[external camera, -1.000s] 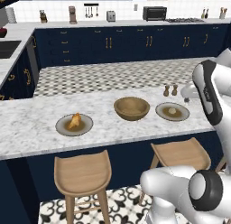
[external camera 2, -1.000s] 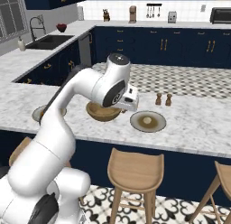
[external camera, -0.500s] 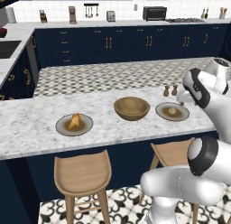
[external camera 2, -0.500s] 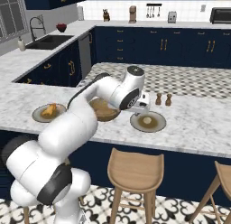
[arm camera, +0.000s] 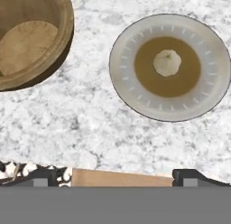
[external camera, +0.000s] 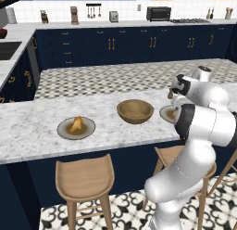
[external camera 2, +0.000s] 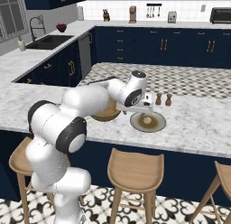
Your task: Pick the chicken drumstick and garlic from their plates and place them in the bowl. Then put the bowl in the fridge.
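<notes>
While the hand (arm camera: pixel 115 173) hovers released above the marble desk (arm camera: pixel 90 123), nothing is held between its spread fingertips (arm camera: pixel 189 174).
Nearest, wooden stools (external camera 2: pixel 135 166) stand under the desk's front edge; on the desk, the garlic (arm camera: pixel 167 63) sits in the middle of its grey-rimmed plate (arm camera: pixel 126 78) just beyond the hand, with the wooden bowl (arm camera: pixel 27 42) close beside that plate and apart from it; the chicken drumstick (external camera: pixel 77 124) lies on the other plate (external camera: pixel 65 132) toward the desk's left end, well apart from the bowl; two small shakers (external camera 2: pixel 163 100) stand near the far edge behind the garlic's plate.
</notes>
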Motion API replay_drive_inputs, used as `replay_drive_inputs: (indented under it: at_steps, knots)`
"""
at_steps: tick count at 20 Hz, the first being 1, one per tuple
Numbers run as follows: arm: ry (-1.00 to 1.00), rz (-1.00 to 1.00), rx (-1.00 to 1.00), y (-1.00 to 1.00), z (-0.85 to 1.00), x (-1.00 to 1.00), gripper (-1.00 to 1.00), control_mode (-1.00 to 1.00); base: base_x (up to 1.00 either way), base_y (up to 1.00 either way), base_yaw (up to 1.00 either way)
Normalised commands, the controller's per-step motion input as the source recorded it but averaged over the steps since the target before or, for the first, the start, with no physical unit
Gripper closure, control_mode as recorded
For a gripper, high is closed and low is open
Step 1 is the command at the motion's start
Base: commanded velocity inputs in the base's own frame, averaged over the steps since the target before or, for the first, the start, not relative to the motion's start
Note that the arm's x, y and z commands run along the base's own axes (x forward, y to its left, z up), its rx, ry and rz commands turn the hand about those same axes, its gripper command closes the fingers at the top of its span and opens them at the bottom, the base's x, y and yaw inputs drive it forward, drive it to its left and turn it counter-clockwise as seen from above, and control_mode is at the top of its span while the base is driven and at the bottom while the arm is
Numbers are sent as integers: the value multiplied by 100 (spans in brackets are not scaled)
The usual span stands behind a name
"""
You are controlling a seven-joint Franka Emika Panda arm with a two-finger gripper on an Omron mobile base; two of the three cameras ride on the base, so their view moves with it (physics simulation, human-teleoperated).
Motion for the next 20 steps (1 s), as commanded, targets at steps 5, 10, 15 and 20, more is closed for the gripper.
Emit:
replay_drive_inputs:
  at_steps: [5, 10, 15, 20]
  knots:
    - [6, 5, 0, -52, -27, 78, -100, -100, 0, 0, 0]
    - [10, 6, 0, -26, -35, 92, -100, -100, 0, 0, 0]
    - [5, 2, 0, -6, -38, 68, -100, -100, 0, 0, 0]
    - [0, 3, -2, -13, -50, 27, -100, -100, 0, 0, 0]
